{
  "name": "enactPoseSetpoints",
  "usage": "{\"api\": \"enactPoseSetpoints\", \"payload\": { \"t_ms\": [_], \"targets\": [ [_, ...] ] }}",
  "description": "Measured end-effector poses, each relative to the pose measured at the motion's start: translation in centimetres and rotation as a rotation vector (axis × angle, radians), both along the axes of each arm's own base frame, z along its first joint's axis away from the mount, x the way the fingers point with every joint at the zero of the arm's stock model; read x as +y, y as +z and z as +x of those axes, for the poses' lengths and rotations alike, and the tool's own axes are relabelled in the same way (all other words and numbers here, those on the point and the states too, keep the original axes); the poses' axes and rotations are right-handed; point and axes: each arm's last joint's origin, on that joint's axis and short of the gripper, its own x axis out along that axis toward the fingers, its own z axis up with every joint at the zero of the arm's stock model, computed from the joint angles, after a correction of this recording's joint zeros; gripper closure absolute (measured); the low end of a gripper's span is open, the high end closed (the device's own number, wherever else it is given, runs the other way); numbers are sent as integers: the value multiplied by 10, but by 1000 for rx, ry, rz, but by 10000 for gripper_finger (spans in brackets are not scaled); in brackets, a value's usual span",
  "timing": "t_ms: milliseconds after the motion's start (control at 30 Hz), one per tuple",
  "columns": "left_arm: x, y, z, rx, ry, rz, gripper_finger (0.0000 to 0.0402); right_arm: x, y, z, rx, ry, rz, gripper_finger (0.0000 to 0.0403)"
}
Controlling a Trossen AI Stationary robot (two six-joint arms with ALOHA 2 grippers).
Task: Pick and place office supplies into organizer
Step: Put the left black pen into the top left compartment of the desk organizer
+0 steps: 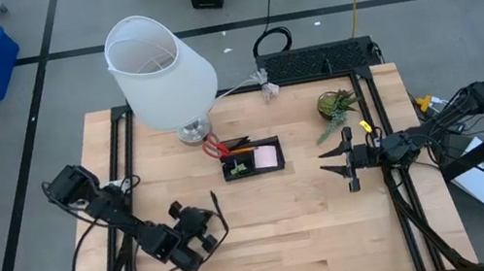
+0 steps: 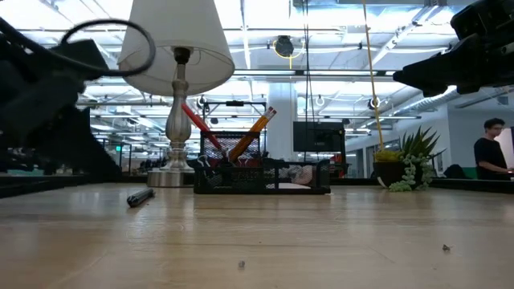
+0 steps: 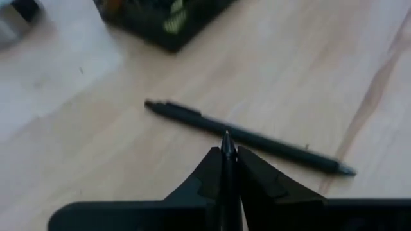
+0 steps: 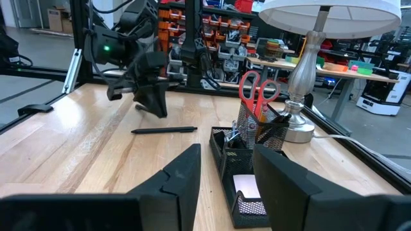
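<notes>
Judging from overhead, how far along was the sorting? — Editor

Most of it looked done: scissors (image 1: 214, 147) and a pink pad (image 1: 267, 157) sat in the organizer (image 1: 252, 167) beside the lamp (image 1: 162, 70). One pen (image 1: 218, 208) lay loose, just beside the left gripper (image 1: 203, 226). The right gripper (image 1: 345, 160) waited near the plant (image 1: 336, 105). — Photographer

And at table height? — Editor

An orange pencil (image 2: 253, 132) stood tilted in the tray; the pen rested flat on bare wood (image 2: 337, 241), with a few tiny specks nearer the lens. A bright workshop lay beyond, a person (image 2: 488, 152) at its edge. — Photographer

The left wrist camera? — Editor

Its fingers (image 3: 215, 170) were clamped together on nothing, the pen lying on the table past their tips. — Photographer

The right wrist? — Editor

Jaws apart and empty, facing the organizer. The left gripper hung above the pen, clear of it. I judged that pen the last large item to file. — Photographer
</notes>
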Motion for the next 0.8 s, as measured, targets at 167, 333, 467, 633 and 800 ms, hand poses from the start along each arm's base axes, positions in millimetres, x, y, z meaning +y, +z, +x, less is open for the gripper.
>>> {"api": "enactPoseSetpoints", "payload": {
  "t_ms": [167, 333, 467, 633, 800],
  "targets": [
    [-6, 11, -6, -101, -11, 65, 353, 0, 0, 0, 0, 0, 0, 266],
    [-8, 31, -11, -211, -28, 160, 373, 0, 0, 0, 0, 0, 0, 266],
    [-3, 45, -10, -281, -4, 273, 372, 0, 0, 0, 0, 0, 0, 266],
    [14, 58, -1, -333, 95, 492, 344, 0, 0, 0, 0, 0, 0, 266],
    [38, 74, 16, -410, 283, 564, 360, 0, 0, 0, 0, 0, 0, 266]
  ]
}}
